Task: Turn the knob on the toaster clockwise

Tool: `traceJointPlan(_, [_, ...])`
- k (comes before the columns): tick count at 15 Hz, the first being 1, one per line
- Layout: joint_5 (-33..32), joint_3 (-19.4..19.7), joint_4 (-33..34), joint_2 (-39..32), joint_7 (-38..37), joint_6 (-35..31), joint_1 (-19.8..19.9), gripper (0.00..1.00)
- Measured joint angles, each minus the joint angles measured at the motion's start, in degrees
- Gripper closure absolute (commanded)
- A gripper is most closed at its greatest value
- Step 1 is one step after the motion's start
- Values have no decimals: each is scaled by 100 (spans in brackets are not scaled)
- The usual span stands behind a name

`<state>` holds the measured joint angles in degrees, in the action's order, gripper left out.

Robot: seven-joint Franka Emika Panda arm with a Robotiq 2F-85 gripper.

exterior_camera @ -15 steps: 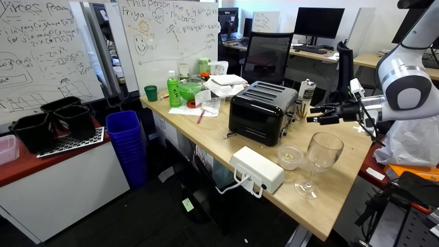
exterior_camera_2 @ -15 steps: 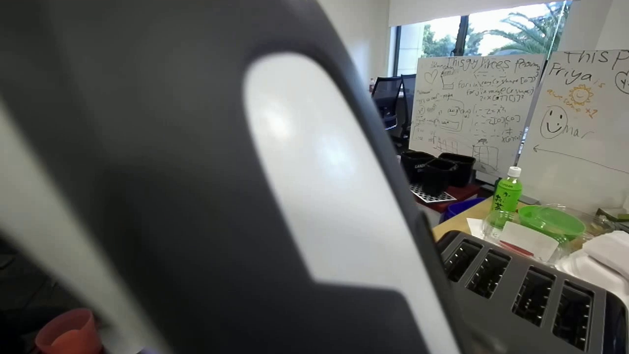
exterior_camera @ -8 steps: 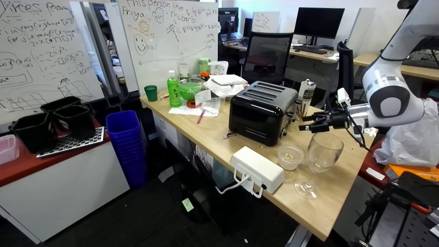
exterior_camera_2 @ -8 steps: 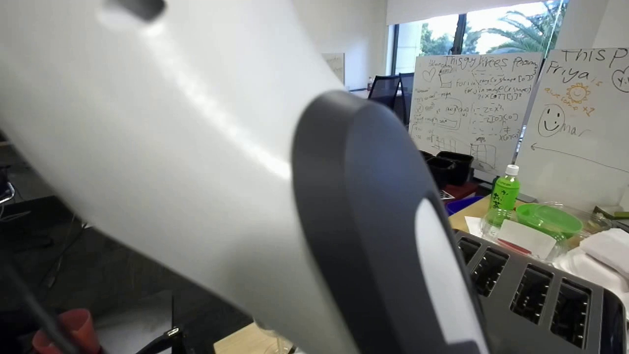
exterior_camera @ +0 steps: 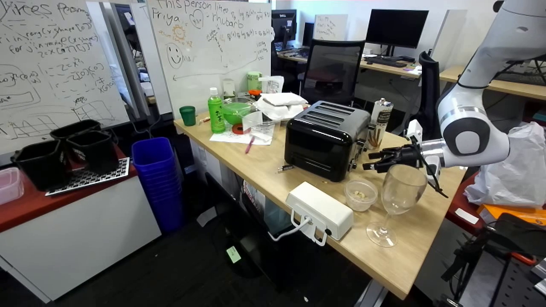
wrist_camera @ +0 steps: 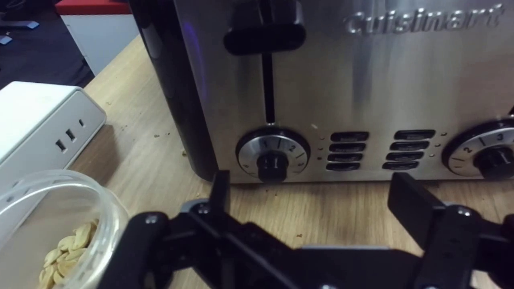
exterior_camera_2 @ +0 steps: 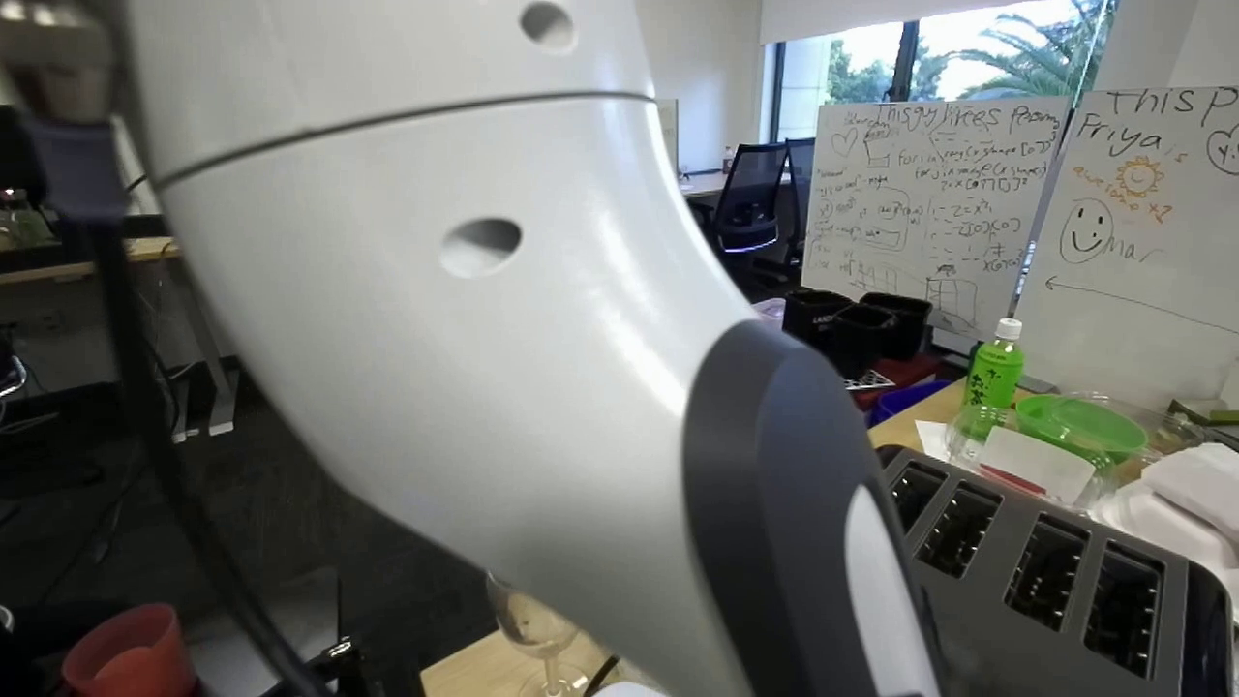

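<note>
Clearly, the toaster (wrist_camera: 333, 92) stands at twelve o'clock in the wrist view, one knob (wrist_camera: 273, 165) at ten and another knob (wrist_camera: 496, 161) at two from the gripper (wrist_camera: 315, 194) — its fingers (wrist_camera: 220, 193) spread wide, holding nothing — so the approach seems nearly made, with grip and clockwise turn not yet done.

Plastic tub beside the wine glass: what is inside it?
The tub holds some pale, flat, seed-like pieces. Those on top cover whatever lies beneath, and the wrist view's lower edge cuts some off.
</note>
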<state>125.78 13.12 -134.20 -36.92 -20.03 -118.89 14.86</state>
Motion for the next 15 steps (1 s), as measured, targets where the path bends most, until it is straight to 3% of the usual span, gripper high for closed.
traceJointPlan(5, [477, -132, 52, -18, 16, -352, -133, 0])
traceJointPlan(15, [484, -252, 247, -139, 19, -533, -230, 0])
